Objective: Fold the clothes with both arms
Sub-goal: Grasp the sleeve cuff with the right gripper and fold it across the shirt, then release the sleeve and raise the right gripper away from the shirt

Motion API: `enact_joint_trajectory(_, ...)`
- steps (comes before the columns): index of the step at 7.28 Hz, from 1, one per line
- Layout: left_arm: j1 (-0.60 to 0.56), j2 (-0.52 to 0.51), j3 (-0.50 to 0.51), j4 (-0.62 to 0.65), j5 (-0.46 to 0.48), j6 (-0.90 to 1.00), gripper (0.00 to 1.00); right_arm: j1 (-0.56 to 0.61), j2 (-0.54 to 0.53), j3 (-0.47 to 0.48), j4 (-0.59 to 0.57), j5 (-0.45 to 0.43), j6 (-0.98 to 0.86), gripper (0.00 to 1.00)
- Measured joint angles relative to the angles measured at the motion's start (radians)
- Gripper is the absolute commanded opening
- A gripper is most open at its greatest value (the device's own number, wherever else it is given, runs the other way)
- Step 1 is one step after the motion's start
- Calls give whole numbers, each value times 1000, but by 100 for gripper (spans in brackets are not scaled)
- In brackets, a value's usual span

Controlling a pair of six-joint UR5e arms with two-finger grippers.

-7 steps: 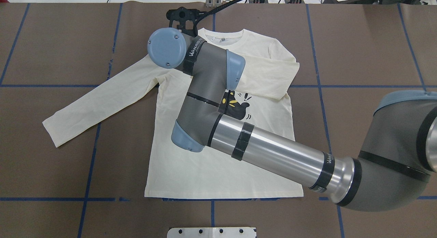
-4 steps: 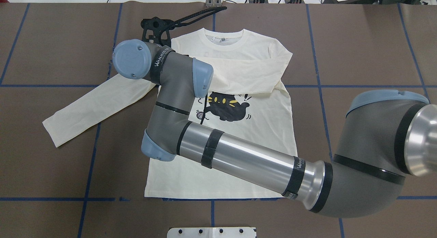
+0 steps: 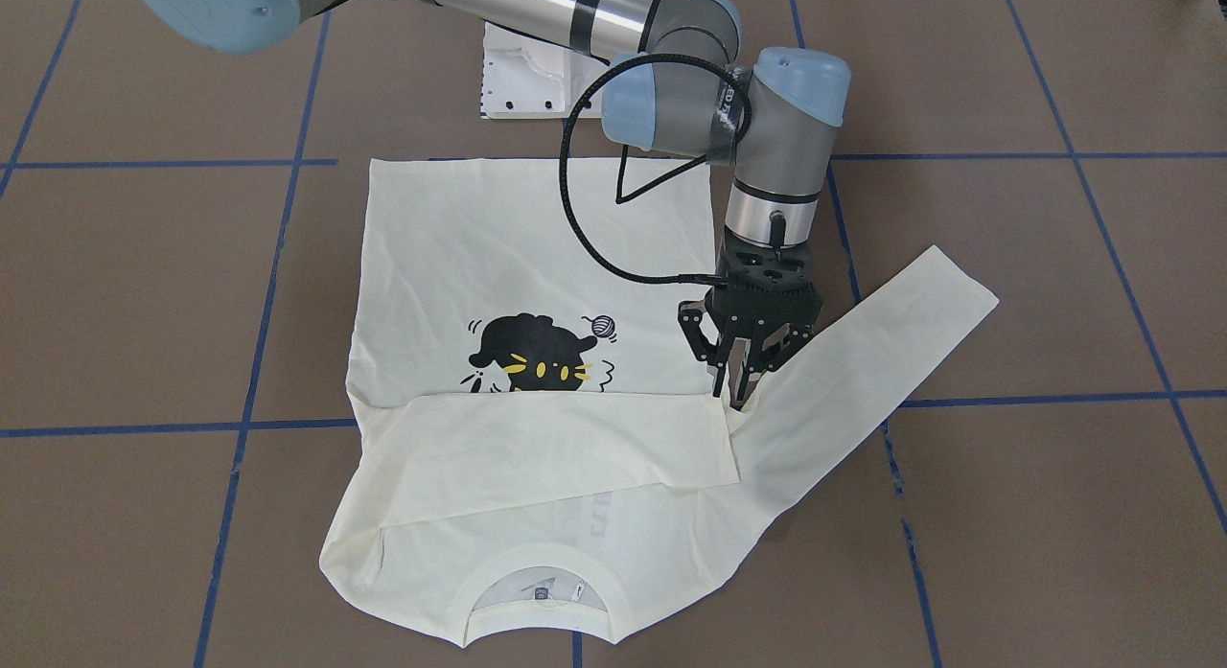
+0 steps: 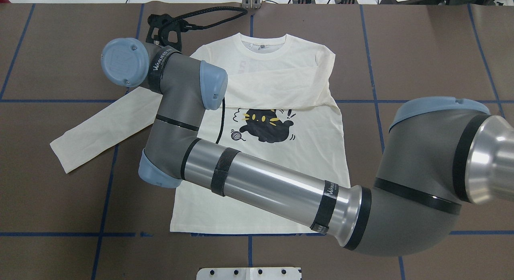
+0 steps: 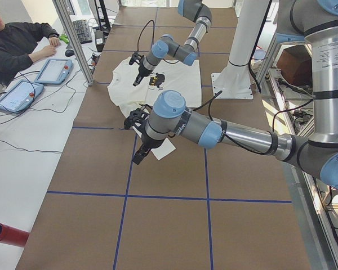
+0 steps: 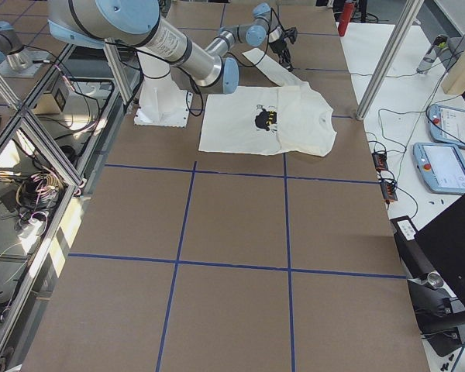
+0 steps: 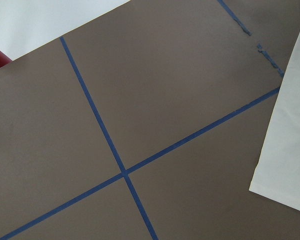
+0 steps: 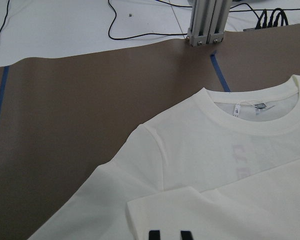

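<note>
The cream long-sleeved shirt (image 4: pixel 261 191) lies flat, cat print (image 4: pixel 265 125) up, collar toward the far edge. One sleeve (image 4: pixel 281 85) is folded across the chest; its cuff (image 3: pixel 724 443) ends near the other shoulder. The other sleeve (image 4: pixel 100 127) lies stretched out to the robot's left. My right arm (image 4: pixel 273 183) reaches across the shirt. My right gripper (image 3: pixel 730 398) stands at the folded cuff's corner with its fingers starting to open; its fingertips (image 8: pixel 154 234) show over the cuff. My left gripper (image 5: pixel 138 157) hangs above the table past the stretched sleeve's cuff (image 7: pixel 290 150); it is open.
The brown table has blue tape lines (image 4: pixel 104 183). The white pedestal base (image 4: pixel 249 273) is at the near edge. An aluminium post (image 8: pixel 207 22) and cables stand at the far edge. An operator (image 5: pixel 17 42) sits with tablets beside the table.
My right arm has swung toward the robot's left, dragging the sleeve across the chest. The shoulder fold has moved inward. The cat print is now clear of the arm.
</note>
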Motion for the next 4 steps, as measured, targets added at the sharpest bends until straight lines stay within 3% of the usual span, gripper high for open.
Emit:
enact_joint_trajectory(2,1,-6,7,-2,0,-1,100,43,5,-1,-3,86,-4,100)
enact_joint_trajectory(4,3,-26,40,-90,-1,-27,100,146,-7,33,-51,289,-91,100)
